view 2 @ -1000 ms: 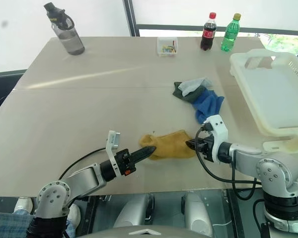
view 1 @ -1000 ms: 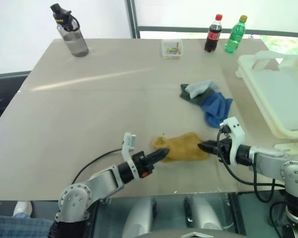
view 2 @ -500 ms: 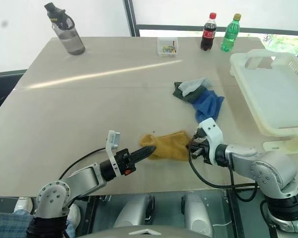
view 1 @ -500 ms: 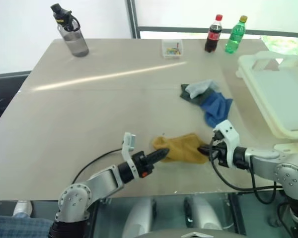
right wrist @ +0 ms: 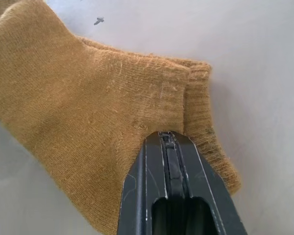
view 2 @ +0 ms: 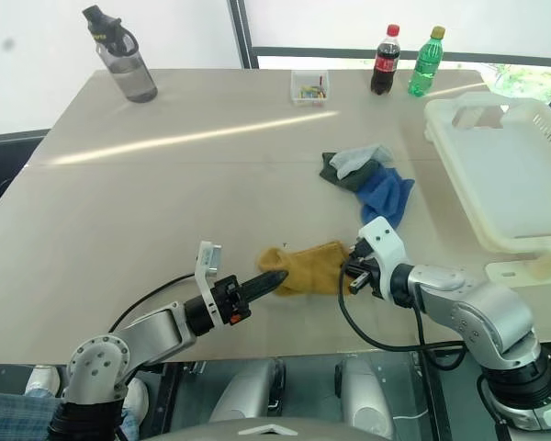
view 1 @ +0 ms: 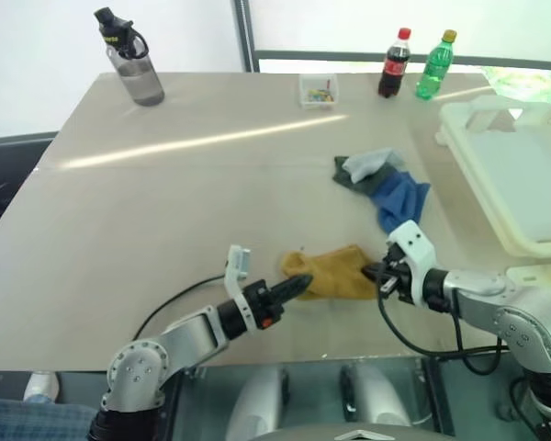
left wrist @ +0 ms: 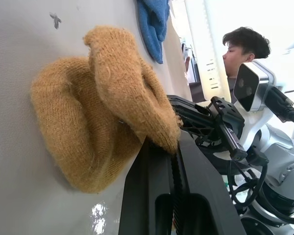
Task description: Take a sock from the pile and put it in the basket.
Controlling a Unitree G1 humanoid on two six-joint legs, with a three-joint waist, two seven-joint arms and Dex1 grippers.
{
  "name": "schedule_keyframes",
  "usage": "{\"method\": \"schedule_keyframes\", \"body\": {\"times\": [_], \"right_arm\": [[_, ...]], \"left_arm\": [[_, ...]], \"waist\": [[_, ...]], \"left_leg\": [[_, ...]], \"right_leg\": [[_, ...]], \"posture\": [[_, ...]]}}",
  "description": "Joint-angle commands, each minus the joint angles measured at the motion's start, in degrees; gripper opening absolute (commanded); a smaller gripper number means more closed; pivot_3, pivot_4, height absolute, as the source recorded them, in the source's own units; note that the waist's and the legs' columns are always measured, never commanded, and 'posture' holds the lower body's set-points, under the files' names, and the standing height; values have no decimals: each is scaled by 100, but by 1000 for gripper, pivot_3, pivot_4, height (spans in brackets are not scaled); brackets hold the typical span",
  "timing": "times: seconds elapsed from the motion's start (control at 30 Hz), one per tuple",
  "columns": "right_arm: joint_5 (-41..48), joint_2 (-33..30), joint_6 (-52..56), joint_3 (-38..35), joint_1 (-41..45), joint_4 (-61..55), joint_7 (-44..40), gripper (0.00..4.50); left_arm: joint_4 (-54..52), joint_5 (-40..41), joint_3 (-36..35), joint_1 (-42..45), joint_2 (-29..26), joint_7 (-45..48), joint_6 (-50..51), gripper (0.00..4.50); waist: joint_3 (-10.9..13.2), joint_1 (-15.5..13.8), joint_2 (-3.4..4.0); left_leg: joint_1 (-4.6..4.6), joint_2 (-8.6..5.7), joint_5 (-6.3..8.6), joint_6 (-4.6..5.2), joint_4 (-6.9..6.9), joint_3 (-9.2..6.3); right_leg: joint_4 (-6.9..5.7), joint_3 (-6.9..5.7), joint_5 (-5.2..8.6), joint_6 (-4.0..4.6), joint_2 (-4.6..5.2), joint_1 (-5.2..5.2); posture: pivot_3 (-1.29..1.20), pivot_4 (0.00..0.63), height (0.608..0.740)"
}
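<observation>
A broad beige table [view 1: 193, 184] is filling the workspace, with bright windows running behind its far edge. A mustard-yellow sock [view 1: 335, 273] is lying flat near the front edge, apart from the pile [view 1: 381, 184], which is sitting further back and to the right with bright blue, dark green-grey and pale grey socks heaped together. The left gripper [view 1: 298, 286] is pinching the sock's left end, its black fingers [left wrist: 159, 161] closed together with a fold of the knit caught between them. The right gripper [view 2: 353, 269] is meeting the sock's opposite end, at the ribbed cuff; its fingers [right wrist: 167, 169] are pressed shut with their tips against the fabric, though whether any cloth is actually caught between them cannot be determined. The basket [view 1: 519, 175] is standing at the table's right edge, well apart from the sock, with its cream-white rim and handle cut-out facing the pile. Along the far edge, a grey water bottle [view 1: 133, 60] is standing at the left, a small clear box [view 1: 318, 90] near the middle, and a cola bottle [view 1: 394, 64] just beside a green bottle [view 1: 434, 66] further right. The tabletop between the sock and the basket is partly obstructed by the right arm. A person's head [left wrist: 245, 49] is showing in the left wrist view beyond the right arm
</observation>
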State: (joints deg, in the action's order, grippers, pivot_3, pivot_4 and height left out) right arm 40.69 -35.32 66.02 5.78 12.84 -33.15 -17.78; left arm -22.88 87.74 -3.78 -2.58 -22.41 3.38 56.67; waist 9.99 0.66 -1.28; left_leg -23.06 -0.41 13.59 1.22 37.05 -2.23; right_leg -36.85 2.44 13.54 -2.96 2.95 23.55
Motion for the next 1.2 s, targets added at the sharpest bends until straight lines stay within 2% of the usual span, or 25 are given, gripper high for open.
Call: {"method": "schedule_keyframes", "body": {"times": [0.03,0.13,0.17,0.23,0.27,0.33,0.6,0.77,1.03,1.2], "right_arm": [[-149,-111,29,59,8,-106,-98,0],[-315,-190,58,185,-26,-87,-133,0],[-346,-195,62,201,-30,-78,-142,0],[-393,-193,66,214,-33,-62,-164,0],[-414,-193,66,216,-38,-57,-180,0],[-455,-189,68,212,-45,-51,-208,0],[-529,-142,78,154,-47,-80,-246,0],[-586,-94,78,187,-47,-84,-269,0],[-646,-14,152,138,-65,-147,-253,0],[-659,43,237,95,-39,-205,-237,0]], "left_arm": [[-121,-19,26,16,-95,260,-16,838],[-164,-1,14,-11,-140,337,-30,2350],[-178,7,7,-19,-152,359,-32,2614],[-195,-2,-3,-28,-167,383,-46,3737],[-221,-74,-16,-45,-180,367,-78,4125],[-267,-191,-43,-82,-216,369,-124,4354],[-95,-439,-730,-612,-763,1162,-367,4354],[214,-835,-720,-605,-777,1370,-402,4354],[303,-886,-124,-154,-302,824,-29,4354],[500,-475,143,413,-128,50,480,4354]], "waist": [[0,0,0],[0,-2,0],[0,-2,0],[0,-1,0],[0,-2,0],[-1,-2,0],[-1,1,0],[-6,-10,-7],[-13,-22,-5],[-18,-19,-9]], "left_leg": [[0,0,0,0,0,0],[1,0,0,0,0,0],[1,0,0,0,0,0],[2,0,0,0,0,0],[2,0,0,0,0,0],[2,0,0,0,0,0],[3,2,0,0,0,1],[4,0,0,0,1,2],[6,1,0,0,2,2],[18,-2,0,0,6,-3]], "right_leg": [[0,0,0,0,0,0],[0,0,2,3,1,-1],[0,0,2,4,1,-1],[0,0,2,4,1,-1],[0,0,3,4,1,-1],[0,0,2,4,1,-1],[0,-1,4,7,2,-1],[1,-1,5,7,6,-3],[0,0,4,6,6,-5],[0,-4,1,0,5,-21]], "posture": [[0,150,740],[0,150,740],[0,150,740],[0,150,740],[0,150,740],[0,150,740],[0,150,740],[0,150,740],[0,150,740],[0,150,740]]}}
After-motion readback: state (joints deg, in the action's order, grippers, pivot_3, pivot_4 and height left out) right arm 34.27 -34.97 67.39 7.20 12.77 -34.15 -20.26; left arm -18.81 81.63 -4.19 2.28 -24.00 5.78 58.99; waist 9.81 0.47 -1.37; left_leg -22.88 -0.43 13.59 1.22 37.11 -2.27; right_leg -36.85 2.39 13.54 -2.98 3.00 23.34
